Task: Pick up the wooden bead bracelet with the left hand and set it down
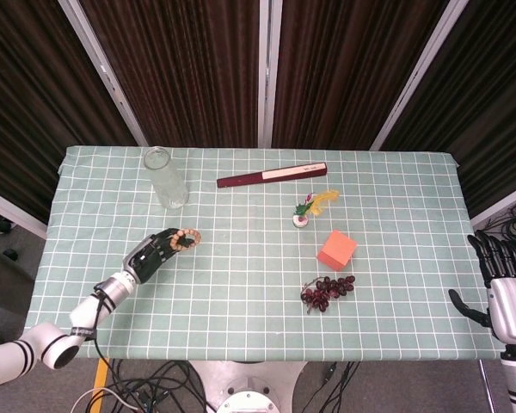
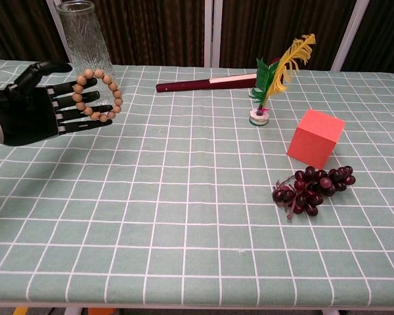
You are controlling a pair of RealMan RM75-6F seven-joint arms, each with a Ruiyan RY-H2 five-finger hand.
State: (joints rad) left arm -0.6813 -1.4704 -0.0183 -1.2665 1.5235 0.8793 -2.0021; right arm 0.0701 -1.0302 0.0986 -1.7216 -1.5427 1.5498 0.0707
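The wooden bead bracelet (image 2: pixel 99 96) is looped over the outstretched fingertips of my black left hand (image 2: pixel 33 111) near the table's left side. The fingers pass through the ring, and the thumb stands apart above it. From the head view the bracelet (image 1: pixel 187 237) shows as a tilted ring at the tip of the left hand (image 1: pixel 153 250); I cannot tell whether its lower beads touch the cloth. My right hand (image 1: pixel 504 292) hangs off the table's right front corner, fingers spread and holding nothing.
A tall glass vase (image 2: pixel 85 46) stands just behind the left hand. Further right are a dark red folded fan (image 2: pixel 207 82), a feather ornament (image 2: pixel 269 85), an orange cube (image 2: pixel 315 138) and a bunch of dark grapes (image 2: pixel 312 187) on the green checked tablecloth (image 2: pixel 184 197).
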